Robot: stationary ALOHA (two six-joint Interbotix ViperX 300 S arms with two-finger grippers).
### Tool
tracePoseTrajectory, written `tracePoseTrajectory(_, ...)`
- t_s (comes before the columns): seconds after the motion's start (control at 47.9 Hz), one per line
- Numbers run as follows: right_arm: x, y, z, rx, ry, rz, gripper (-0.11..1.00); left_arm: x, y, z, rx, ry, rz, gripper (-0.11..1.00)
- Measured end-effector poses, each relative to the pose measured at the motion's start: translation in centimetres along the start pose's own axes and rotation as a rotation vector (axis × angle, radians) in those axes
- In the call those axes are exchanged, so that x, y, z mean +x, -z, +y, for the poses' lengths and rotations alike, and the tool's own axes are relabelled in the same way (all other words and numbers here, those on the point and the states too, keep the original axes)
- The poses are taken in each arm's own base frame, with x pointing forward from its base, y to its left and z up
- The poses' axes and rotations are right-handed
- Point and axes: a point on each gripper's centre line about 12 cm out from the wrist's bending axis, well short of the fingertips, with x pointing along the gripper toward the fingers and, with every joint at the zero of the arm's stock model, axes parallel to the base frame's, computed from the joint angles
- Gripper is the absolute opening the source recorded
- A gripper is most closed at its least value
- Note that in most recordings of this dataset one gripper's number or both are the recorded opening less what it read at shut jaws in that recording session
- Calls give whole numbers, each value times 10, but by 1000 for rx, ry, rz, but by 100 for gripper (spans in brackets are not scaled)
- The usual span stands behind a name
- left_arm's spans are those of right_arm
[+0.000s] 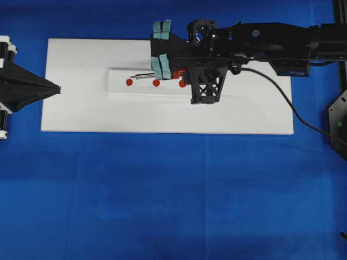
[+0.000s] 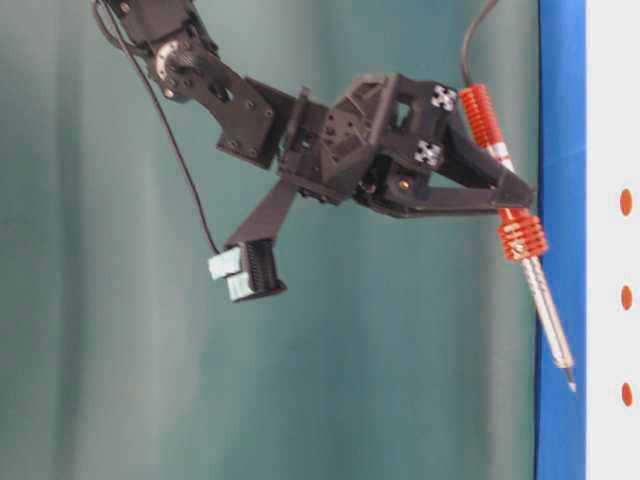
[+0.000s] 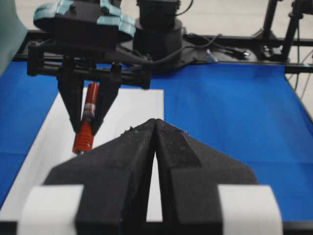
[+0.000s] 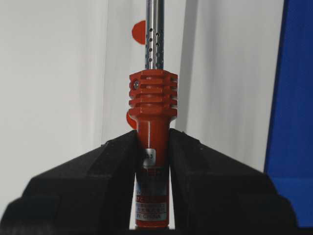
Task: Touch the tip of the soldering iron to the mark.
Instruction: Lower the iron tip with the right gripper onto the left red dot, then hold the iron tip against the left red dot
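Observation:
My right gripper [image 4: 152,142] is shut on the red-orange handle of the soldering iron [image 4: 152,98]. The iron's silver shaft [image 2: 550,320] slants down to a dark tip [image 2: 572,385] held a little off the white strip. Three red marks [image 1: 129,82] [image 1: 156,83] [image 1: 182,83] lie in a row on that strip. In the overhead view the tip [image 1: 133,77] is close beside the leftmost mark. My left gripper [image 1: 54,88] is shut and empty at the board's left edge, its tips [image 3: 155,121] pointing toward the iron [image 3: 85,132].
The raised white strip [image 1: 122,89] sits on a larger white board [image 1: 244,116] on blue cloth. The iron's black cord [image 1: 293,108] trails right across the board. A dark frame [image 1: 337,124] stands at the right edge.

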Motion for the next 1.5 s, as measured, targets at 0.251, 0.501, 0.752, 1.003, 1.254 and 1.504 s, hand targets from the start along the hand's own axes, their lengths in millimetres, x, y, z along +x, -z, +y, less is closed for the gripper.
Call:
tracePoseTrajectory(0.251,21,4,1,-2,-5,32,6,0,1,0,-1,-1,5,0)
tracePoseTrajectory(0.501,29,7,-5,10,1,41,6,1,1,0,0,-2,6,0)
tracePoseTrajectory(0.752,34,9,-5,11,0,50,6,1,1,0,6,-1,5,0)
tracePoseTrajectory(1.003,34,9,-5,9,0,50,6,1,0,0,9,0,3,0)
tracePoseTrajectory(1.254,34,8,1,-8,-6,52,6,1,1,0,9,0,6,0)
tracePoseTrajectory(1.504,34,8,6,-17,-11,56,6,0,1,0,9,0,5,0)
